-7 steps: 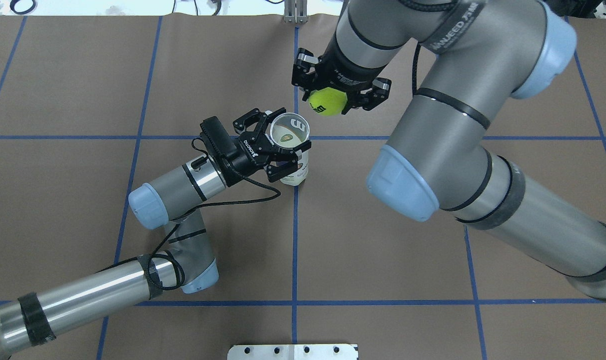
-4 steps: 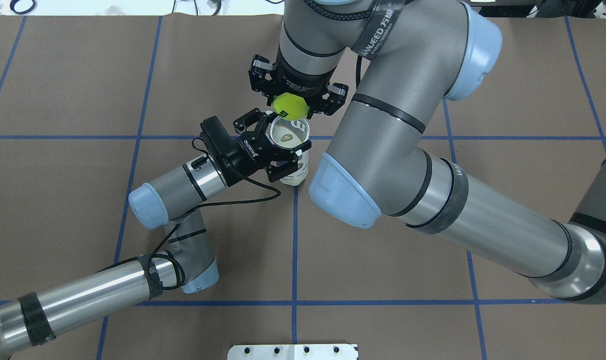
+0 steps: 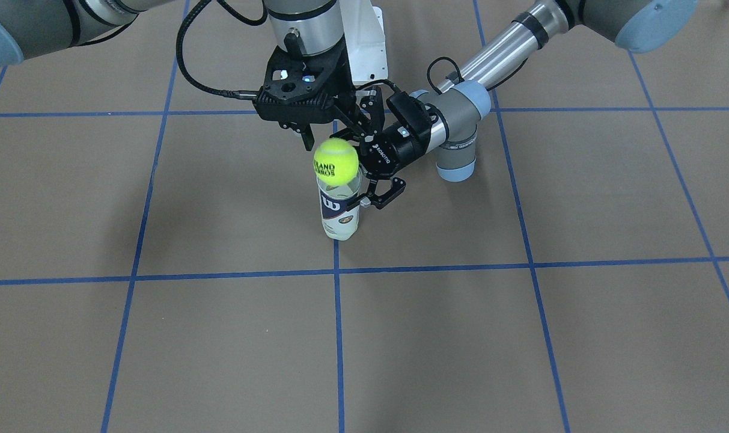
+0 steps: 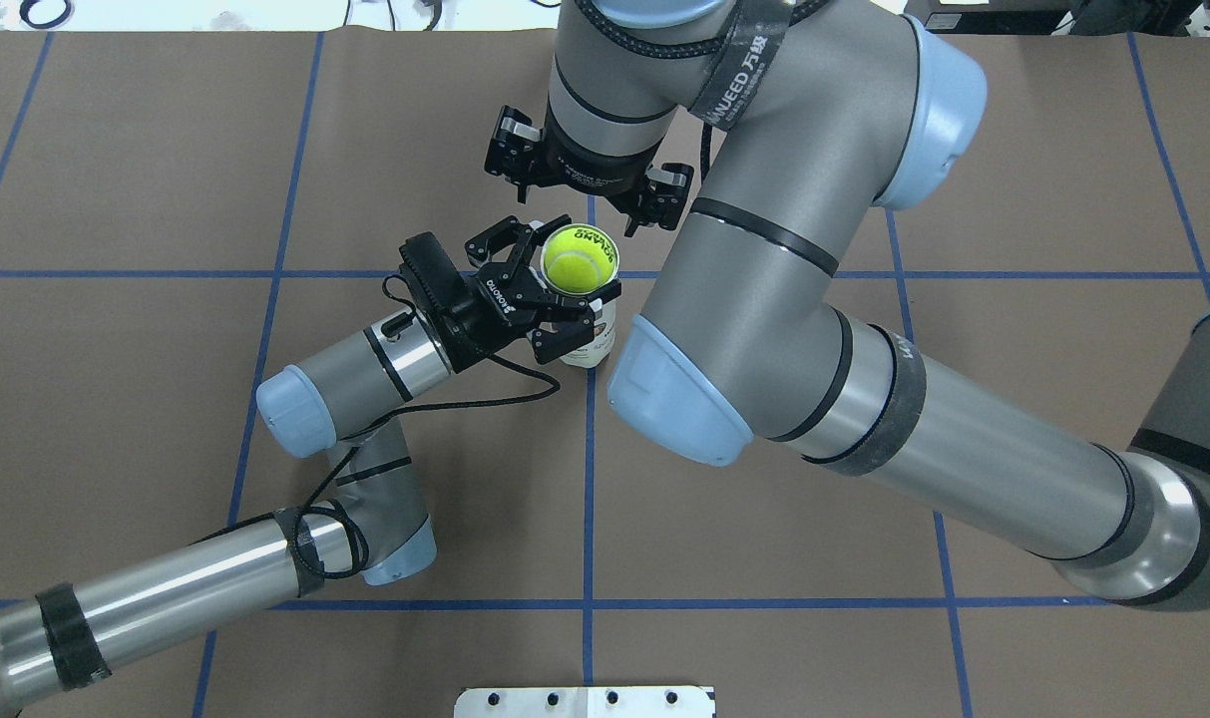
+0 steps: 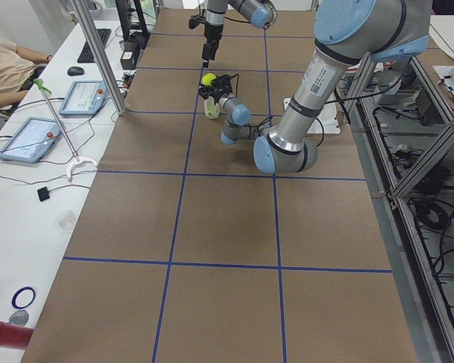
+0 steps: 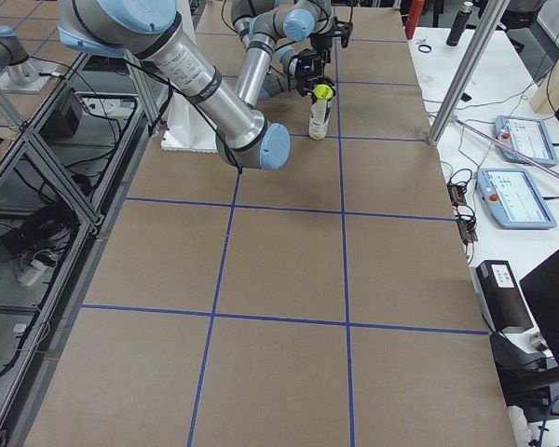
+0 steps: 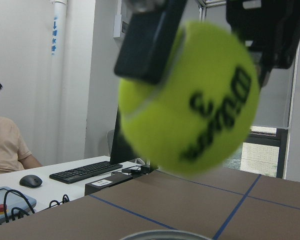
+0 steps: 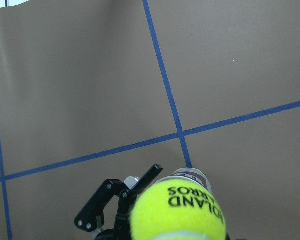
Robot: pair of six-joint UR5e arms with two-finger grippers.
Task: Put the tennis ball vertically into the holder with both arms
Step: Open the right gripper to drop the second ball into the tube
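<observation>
**Tennis ball over the mouth of an upright can, 2 robot arms around it**

A clear plastic holder (image 3: 339,210) with a navy-and-white label stands upright on the brown table (image 3: 520,337), on a blue tape line near the middle of the tabletop's width and toward the edge where the robot is mounted. The left gripper (image 4: 535,294) reaches in sideways, its black fingers pressed against the can's upper part, one on each side, holding it steady.

A yellow-green tennis ball (image 3: 336,160) is at the can's open top. From overhead it fills the silvery rim. From the operators' side most of the ball shows above the rim. The left wrist camera shows the ball, printed with a black "3", blurred and clear of the rim at the bottom of that picture, so whether it touches the can is not certain.

The right gripper (image 4: 587,189) points downward just behind the can. Its 2 fingers are spread apart, neither one touching the ball in the overhead view.
</observation>
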